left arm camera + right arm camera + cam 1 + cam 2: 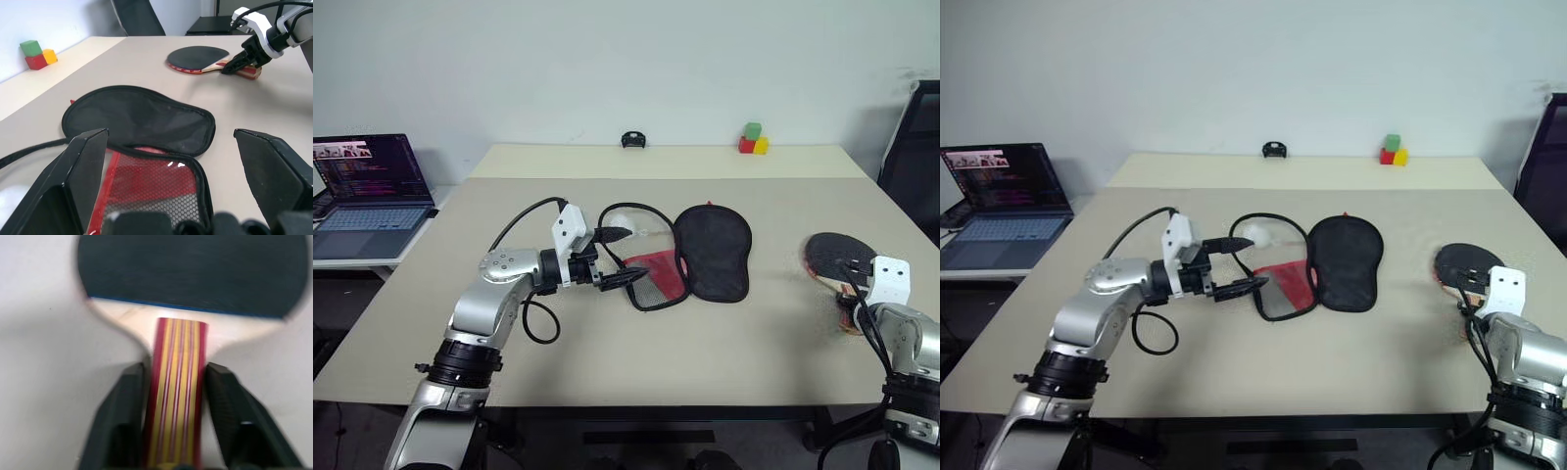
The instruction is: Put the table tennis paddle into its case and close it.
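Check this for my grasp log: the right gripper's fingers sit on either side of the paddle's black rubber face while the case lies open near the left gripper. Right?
Not quite. The right gripper has its fingers on either side of the paddle at its striped wooden handle, not the rubber face; the right wrist view shows it. The case does lie open near the left gripper.

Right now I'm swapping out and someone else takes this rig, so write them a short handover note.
Right gripper: fingers on both sides of the table tennis paddle handle, paddle lying flat on the table at the robot's right.
Left gripper: open, holding nothing, hovering by the case.
Case: unzipped and spread open mid-table, red lining and mesh showing.
Done: case opened, paddle handle reached.
Left: lift the paddle, slide it into the case, zip it shut.
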Available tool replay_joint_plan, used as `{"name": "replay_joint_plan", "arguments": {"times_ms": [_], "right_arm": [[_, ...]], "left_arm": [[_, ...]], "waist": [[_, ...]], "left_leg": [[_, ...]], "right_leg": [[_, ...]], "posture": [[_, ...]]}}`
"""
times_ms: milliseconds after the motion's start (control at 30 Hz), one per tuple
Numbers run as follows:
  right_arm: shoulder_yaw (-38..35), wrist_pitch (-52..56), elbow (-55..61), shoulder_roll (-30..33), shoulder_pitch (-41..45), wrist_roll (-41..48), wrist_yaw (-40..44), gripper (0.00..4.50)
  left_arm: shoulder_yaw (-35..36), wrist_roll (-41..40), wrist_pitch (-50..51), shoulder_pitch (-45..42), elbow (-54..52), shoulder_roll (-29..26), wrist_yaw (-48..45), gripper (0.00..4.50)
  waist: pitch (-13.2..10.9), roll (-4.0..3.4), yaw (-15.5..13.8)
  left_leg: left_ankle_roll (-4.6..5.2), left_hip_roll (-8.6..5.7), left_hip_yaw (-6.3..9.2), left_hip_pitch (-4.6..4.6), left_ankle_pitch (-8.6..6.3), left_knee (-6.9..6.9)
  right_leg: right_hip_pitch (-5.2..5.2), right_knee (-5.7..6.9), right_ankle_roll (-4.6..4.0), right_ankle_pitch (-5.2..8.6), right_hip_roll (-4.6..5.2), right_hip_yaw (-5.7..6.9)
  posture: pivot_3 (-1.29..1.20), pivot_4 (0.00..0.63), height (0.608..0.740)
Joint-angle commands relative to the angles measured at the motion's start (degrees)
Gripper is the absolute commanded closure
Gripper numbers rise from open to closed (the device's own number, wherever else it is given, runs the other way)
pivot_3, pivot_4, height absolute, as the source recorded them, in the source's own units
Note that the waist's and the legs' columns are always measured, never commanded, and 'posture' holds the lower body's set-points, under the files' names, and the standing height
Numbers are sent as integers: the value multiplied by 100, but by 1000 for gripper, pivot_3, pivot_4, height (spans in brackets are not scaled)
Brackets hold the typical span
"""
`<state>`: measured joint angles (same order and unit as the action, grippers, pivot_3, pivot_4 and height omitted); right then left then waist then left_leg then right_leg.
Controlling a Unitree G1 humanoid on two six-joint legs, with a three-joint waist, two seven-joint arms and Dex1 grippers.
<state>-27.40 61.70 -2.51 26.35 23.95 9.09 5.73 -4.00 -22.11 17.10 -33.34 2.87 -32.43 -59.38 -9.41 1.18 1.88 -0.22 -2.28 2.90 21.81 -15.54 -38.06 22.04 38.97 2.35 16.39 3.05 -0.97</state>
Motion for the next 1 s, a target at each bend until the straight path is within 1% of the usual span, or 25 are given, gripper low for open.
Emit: {"name": "replay_joint_plan", "arguments": {"times_ms": [33, 333, 467, 567, 700, 800, 900, 1000], "right_arm": [[49, -137, -123, -139, -9, -36, -182, 3438], [-68, -111, 358, -366, 266, 154, -373, 3438], [-100, 72, 731, -383, 451, 232, -414, 3438], [-20, 364, 1218, -429, 623, 358, -418, 3438], [122, 699, 1763, -589, 837, 481, -481, 3438], [164, 964, 2003, -772, 1008, 556, -526, 3438], [325, 1335, 2269, -1182, 1201, 645, -641, 3438], [481, 1474, 2319, -1544, 1338, 647, -745, 3438]], "left_arm": [[281, -27, -48, 56, -210, -131, 63, 0], [519, -59, 5, 303, -302, -358, 135, 0], [580, -59, 12, 353, -309, -403, 155, 0], [602, -56, 12, 373, -298, -419, 148, 0], [575, -47, 13, 357, -285, -401, 165, 0], [560, -40, 13, 344, -281, -383, 179, 0], [555, -44, 19, 349, -295, -368, 193, 0], [551, -39, 16, 346, -284, -354, 203, 0]], "waist": [[3, 5, 4], [7, 12, 16], [-8, -13, 23], [-21, -34, 3], [-25, -41, 4], [-25, -40, -5], [-25, -41, -7], [-27, -44, 6]], "left_leg": [[0, 1, 0, 0, 0, 0], [0, 3, -1, -2, 0, 0], [0, 3, -3, 8, 0, 9], [0, 3, -1, 20, 0, 16], [0, 3, 1, 32, 0, 17], [0, 3, 4, 32, 0, 17], [0, 3, 6, 32, 0, 17], [0, 3, 4, 31, 0, 18]], "right_leg": [[0, 0, 0, 0, 0, 0], [2, 1, 0, -2, 0, -3], [20, 3, -1, -2, 0, -5], [27, -1, -2, 0, 0, -2], [35, -10, -2, 1, 1, -1], [35, -11, -2, 2, 1, 1], [34, -11, -3, 2, 1, 3], [36, -9, -3, 2, 1, 0]], "posture": [[0, 150, 740], [0, 150, 740], [0, 150, 740], [0, 150, 740], [0, 150, 740], [0, 150, 740], [0, 150, 740], [0, 150, 740]]}}
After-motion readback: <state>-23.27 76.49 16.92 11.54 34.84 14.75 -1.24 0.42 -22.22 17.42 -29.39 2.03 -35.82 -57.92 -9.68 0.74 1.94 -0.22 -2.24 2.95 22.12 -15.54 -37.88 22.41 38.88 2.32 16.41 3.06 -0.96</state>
